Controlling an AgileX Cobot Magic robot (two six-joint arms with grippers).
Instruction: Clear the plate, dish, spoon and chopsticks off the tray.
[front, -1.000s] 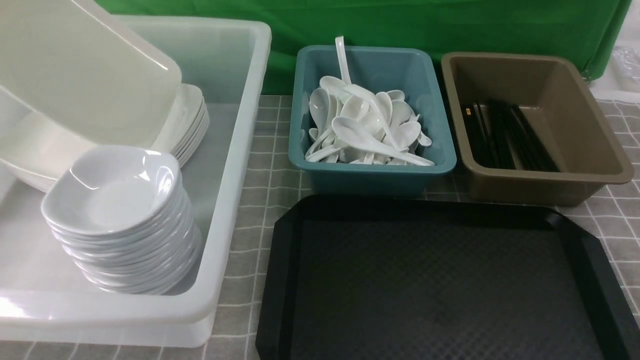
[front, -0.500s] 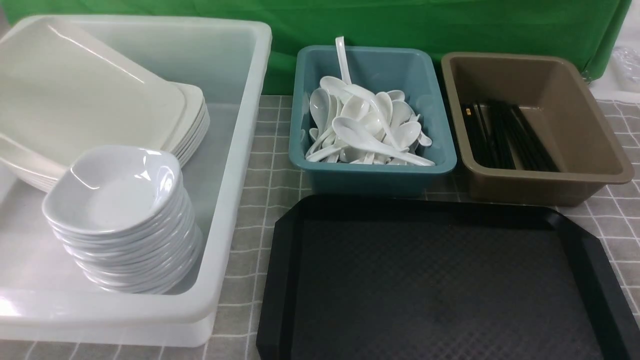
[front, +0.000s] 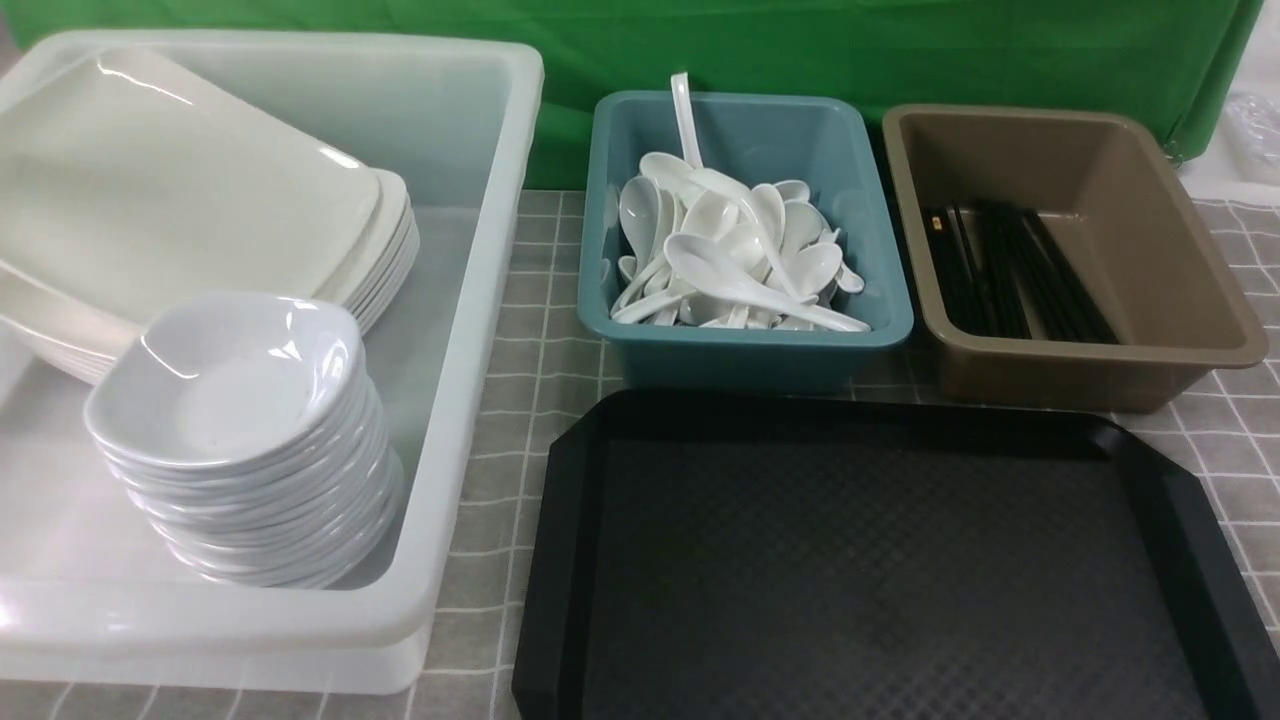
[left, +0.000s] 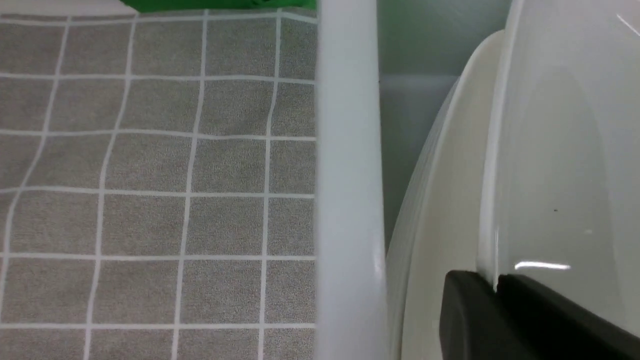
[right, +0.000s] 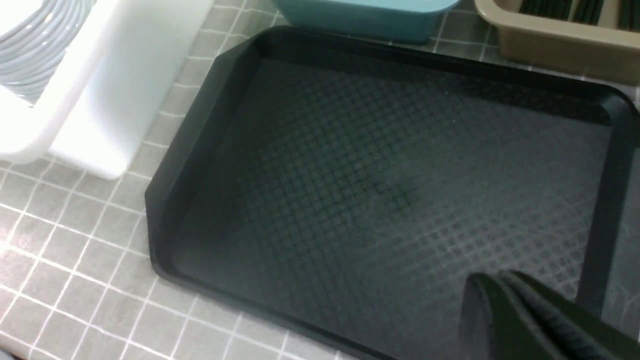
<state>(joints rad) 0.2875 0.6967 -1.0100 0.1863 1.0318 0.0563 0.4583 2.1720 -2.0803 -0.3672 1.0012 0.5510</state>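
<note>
Black diamond-textured plastic lies nearest us: the tray (front: 880, 580) carries none of the four things, and the right jaws, pressed shut on nothing, hang above its floor. Beyond its left rim, in the white tub (front: 470, 330), the dish (front: 225, 385) tops a stack of dishes (front: 270, 520). Across the grey checked desk (front: 540, 300), the teal bin (front: 750, 355) holds the spoons (front: 730, 255), ours not to be told from the rest. The brown bin (front: 1080, 370) holds the chopsticks (front: 1010, 270), their long axes running near to far. Farthest back in the tub, the plate (front: 180, 190) lies tilted on the plate stack (front: 385, 260), right corner down, left side raised. The left jaws appear to pinch its left rim, hard by the tub's wall, so the plate spreads from them toward the robot's right. Being square, it has no long axis to mind. We judge the clearing all but done: the left arm, the nearer one, need only let go and lift clear without dragging the rim.
</note>
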